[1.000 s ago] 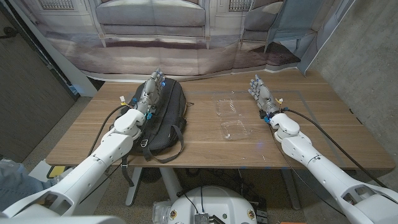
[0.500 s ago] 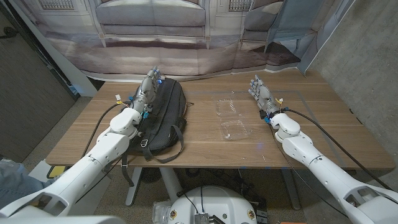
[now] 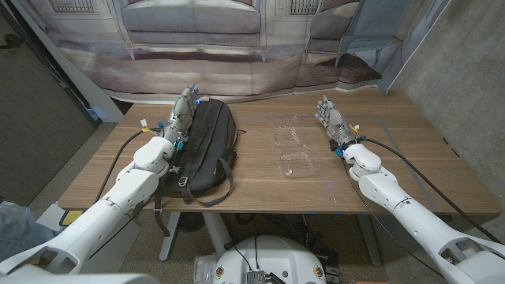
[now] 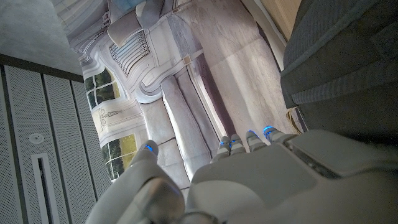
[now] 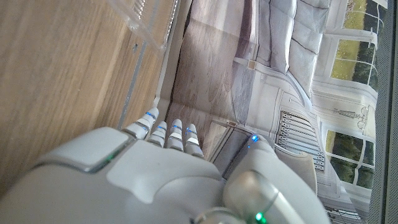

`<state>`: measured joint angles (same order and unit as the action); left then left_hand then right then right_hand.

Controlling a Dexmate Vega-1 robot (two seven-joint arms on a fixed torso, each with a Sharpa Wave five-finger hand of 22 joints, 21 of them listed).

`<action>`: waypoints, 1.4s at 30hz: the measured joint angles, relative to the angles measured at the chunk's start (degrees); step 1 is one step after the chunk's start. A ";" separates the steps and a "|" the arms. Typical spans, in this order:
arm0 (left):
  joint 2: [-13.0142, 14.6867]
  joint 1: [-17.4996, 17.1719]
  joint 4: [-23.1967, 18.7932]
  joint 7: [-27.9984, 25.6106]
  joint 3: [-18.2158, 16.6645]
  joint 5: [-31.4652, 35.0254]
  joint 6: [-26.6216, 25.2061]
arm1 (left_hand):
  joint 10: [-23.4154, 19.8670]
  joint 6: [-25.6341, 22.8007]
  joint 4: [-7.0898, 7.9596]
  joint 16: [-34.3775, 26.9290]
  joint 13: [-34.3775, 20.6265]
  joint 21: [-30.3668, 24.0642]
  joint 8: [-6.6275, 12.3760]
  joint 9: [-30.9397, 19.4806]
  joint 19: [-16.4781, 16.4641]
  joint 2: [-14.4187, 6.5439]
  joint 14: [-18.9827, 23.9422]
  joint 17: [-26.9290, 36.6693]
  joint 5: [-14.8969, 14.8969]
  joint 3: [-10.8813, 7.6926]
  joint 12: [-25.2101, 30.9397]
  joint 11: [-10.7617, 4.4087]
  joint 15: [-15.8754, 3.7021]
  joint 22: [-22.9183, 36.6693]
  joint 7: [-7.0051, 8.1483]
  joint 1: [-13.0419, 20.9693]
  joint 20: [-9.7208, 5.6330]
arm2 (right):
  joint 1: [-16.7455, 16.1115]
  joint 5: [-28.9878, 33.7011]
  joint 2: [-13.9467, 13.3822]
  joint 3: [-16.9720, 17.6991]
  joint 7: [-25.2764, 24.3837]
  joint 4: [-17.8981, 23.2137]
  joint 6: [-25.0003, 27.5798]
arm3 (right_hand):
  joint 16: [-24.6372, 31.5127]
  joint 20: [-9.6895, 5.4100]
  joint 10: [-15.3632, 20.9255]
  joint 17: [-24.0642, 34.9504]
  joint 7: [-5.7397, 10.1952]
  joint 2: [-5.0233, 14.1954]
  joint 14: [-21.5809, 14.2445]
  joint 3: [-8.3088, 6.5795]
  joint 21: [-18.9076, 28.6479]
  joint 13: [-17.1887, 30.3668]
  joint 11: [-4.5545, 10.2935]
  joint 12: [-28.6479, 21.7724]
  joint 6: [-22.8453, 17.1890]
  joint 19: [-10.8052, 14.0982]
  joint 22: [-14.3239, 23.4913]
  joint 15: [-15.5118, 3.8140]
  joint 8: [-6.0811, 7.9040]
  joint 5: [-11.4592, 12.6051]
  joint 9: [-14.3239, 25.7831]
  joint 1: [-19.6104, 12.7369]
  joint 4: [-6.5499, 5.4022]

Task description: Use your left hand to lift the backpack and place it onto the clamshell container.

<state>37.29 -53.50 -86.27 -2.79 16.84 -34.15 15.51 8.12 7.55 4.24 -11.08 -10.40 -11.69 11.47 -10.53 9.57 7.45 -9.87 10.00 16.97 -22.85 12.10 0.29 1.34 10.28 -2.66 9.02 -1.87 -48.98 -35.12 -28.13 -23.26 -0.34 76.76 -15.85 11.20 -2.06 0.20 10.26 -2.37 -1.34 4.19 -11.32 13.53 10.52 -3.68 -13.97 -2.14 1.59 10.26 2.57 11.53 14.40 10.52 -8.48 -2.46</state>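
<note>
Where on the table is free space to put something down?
Free: the near strip of table in front of the clamshell container, and the gap between container and backpack. Crowded: the left side, with the left hand beside the backpack; the right hand borders the container.

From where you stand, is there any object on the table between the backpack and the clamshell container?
Nothing visible. Between the backpack and the clear clamshell container the head view shows bare table. The left robot hand is at the backpack's far left edge; the right robot hand lies beyond the container.
</note>
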 measured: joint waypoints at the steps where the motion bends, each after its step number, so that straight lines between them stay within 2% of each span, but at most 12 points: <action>1: 0.55 -0.33 -0.55 -0.26 -0.28 0.22 0.00 | 0.00 0.00 0.00 0.00 0.00 0.00 0.00 0.00 0.00 -0.11 0.00 0.00 0.00 0.00 0.00 0.00 0.00 0.00 0.00 0.11 0.00 | -0.02 0.00 0.00 0.02 0.00 0.01 0.00 | 0.00 0.00 0.00 0.00 0.00 0.00 0.00 0.00 -0.22 0.00 0.00 0.00 0.00 0.00 0.00 0.00 0.00 0.00 0.00 0.00 0.00; 32: 1.24 1.21 0.09 -6.34 0.46 8.41 -0.37 | -1.66 -2.15 -0.41 0.00 0.00 0.00 0.44 0.00 0.00 -0.76 0.15 0.00 0.32 0.41 0.21 -1.00 -0.86 -0.01 0.52 1.21 0.00 | -1.13 -0.40 -1.17 0.97 0.69 2.19 -1.25 | 0.00 0.01 1.15 0.29 -0.21 0.00 -0.63 0.24 -0.45 -0.01 0.08 0.00 -0.22 0.83 0.00 0.21 0.00 -0.49 -0.01 0.00 0.23; 42: 1.99 1.64 -0.70 -8.36 0.83 11.01 -2.21 | -2.16 -2.67 -0.64 0.01 0.00 0.00 0.44 0.01 0.00 -0.91 0.16 0.00 0.62 0.17 0.22 -1.11 -0.85 -0.02 0.61 1.36 0.00 | -0.92 -0.63 -1.26 1.04 1.11 1.99 -1.25 | 0.00 0.01 1.35 0.28 -0.21 0.00 -0.62 0.24 -0.44 -0.01 -0.10 0.00 -0.21 0.83 -0.01 0.20 0.00 -0.49 -0.01 0.00 0.23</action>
<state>39.28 -51.87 -86.98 -11.15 17.66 -23.13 13.31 5.96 4.88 3.61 -11.08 -10.41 -11.69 11.91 -10.52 9.57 6.54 -9.71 10.00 17.59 -22.67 12.32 -0.82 0.49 10.26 -2.04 10.38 -1.87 -49.90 -35.75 -29.40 -22.22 0.77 78.74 -17.10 11.20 -2.05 1.55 10.54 -2.57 -1.34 3.56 -11.08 13.08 10.52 -3.78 -13.97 -2.35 2.41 10.26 2.77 11.53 13.91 10.52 -8.48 -2.22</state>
